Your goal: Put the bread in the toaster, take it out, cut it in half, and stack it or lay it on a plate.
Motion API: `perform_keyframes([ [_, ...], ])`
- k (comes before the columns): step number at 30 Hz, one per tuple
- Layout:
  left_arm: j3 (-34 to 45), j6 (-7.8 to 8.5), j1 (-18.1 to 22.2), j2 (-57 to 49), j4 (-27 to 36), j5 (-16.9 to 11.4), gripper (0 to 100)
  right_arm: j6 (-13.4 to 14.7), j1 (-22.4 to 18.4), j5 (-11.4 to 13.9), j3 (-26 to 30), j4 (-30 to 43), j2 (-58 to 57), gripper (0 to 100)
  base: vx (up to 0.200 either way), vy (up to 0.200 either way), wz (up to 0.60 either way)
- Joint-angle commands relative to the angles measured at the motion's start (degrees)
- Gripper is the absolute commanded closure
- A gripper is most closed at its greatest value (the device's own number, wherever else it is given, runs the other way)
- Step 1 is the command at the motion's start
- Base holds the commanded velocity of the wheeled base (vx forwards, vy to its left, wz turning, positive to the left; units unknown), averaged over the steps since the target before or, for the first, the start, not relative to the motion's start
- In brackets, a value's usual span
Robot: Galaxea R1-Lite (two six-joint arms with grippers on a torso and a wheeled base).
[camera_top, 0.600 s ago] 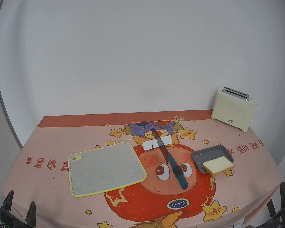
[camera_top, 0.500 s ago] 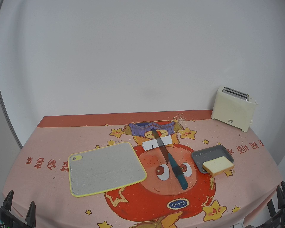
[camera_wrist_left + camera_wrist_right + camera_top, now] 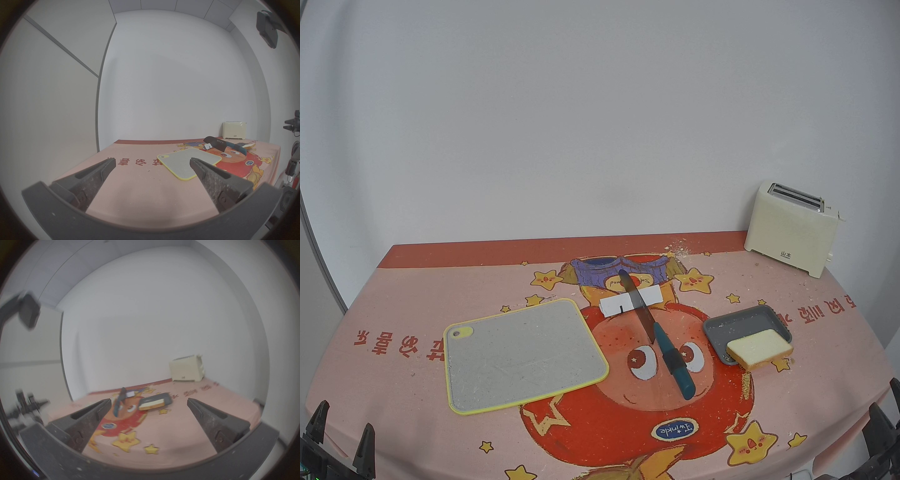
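A slice of bread (image 3: 759,349) lies across the near edge of a small grey plate (image 3: 737,323) on the right of the table; the right wrist view shows the bread (image 3: 151,404) too. The cream toaster (image 3: 791,228) stands at the far right corner, also visible as the toaster (image 3: 186,368). A knife (image 3: 657,335) with a teal handle rests in the middle, beside a grey cutting board (image 3: 520,354) with a yellow rim. My left gripper (image 3: 152,164) is open at the near left table edge, holding nothing. My right gripper (image 3: 149,405) is open off the near right edge, holding nothing.
A white paper tag (image 3: 630,300) lies under the knife blade. The tablecloth (image 3: 412,300) is pink with a red cartoon print. A white wall stands close behind the table. Crumbs are scattered near the toaster.
At the bottom right of the head view, my right gripper's fingers have turned and shifted a little. The left gripper and the things on the table have not moved.
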Motion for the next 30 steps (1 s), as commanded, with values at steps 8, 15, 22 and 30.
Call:
perform_keyframes([
  [8,1.0,-0.02,0.0,-0.6,0.0,0.1,0,58.7,2.8,10.6,-7.7,-0.6,12.4,0,0.000,0.000,0.00],
  [15,1.0,-0.02,0.0,-0.6,0.0,0.1,0,58.5,2.8,10.6,-7.3,-0.6,12.2,0,0.000,0.000,0.00],
  [22,1.0,-0.02,0.0,-0.6,0.0,0.1,0,57.2,3.7,10.6,-5.6,-1.1,13.9,0,0.000,0.000,0.00],
  [30,1.0,-0.02,0.0,-0.6,0.0,0.0,0,49.8,3.7,10.3,2.7,-30.8,44.1,0,0.000,0.000,0.00],
])
